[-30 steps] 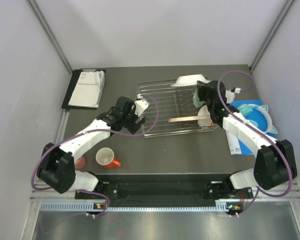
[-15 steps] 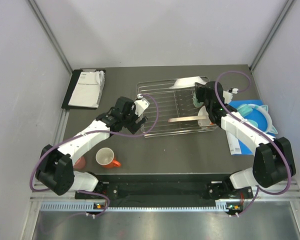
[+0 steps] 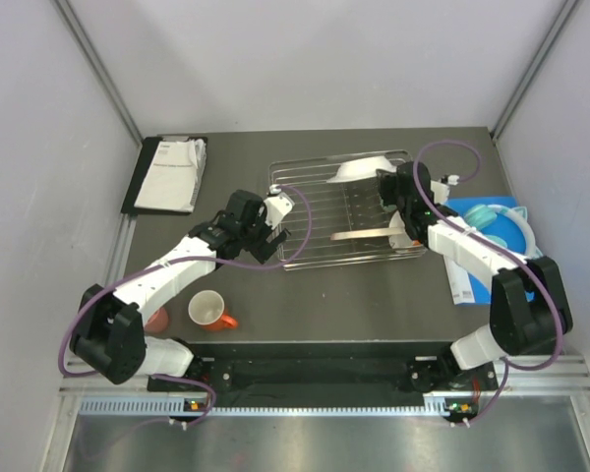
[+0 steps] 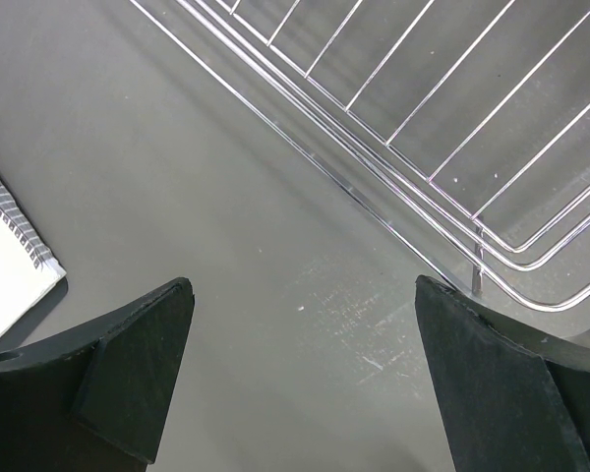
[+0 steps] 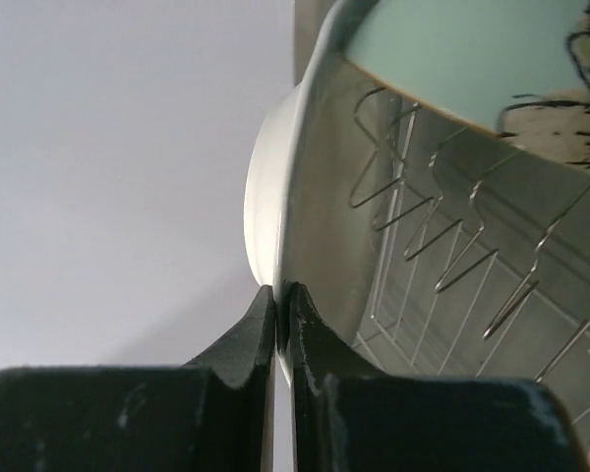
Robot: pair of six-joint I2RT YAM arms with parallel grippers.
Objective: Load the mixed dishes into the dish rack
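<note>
My right gripper (image 3: 382, 185) (image 5: 280, 303) is shut on the rim of a white bowl (image 3: 359, 169) (image 5: 305, 187), which hangs tilted over the far side of the dish rack (image 3: 300, 258) (image 5: 442, 265). A mint green bowl (image 5: 462, 59) sits close behind it, next to a cream surface with dark twig lines (image 5: 560, 123). A plate (image 3: 364, 234) stands on edge in the rack. My left gripper (image 3: 264, 238) (image 4: 305, 383) is open over bare table beside the rack's (image 4: 423, 147) near left corner. An orange mug (image 3: 208, 311) and a salmon cup (image 3: 157, 319) stand near the left arm's base.
A black tray with white papers (image 3: 167, 175) lies at the far left. Teal headphones (image 3: 492, 218) rest on a blue sheet (image 3: 516, 236) right of the rack. Grey walls close in the table on three sides.
My right gripper has lowered the white bowl a little above the rack's far edge. The left arm has not moved.
</note>
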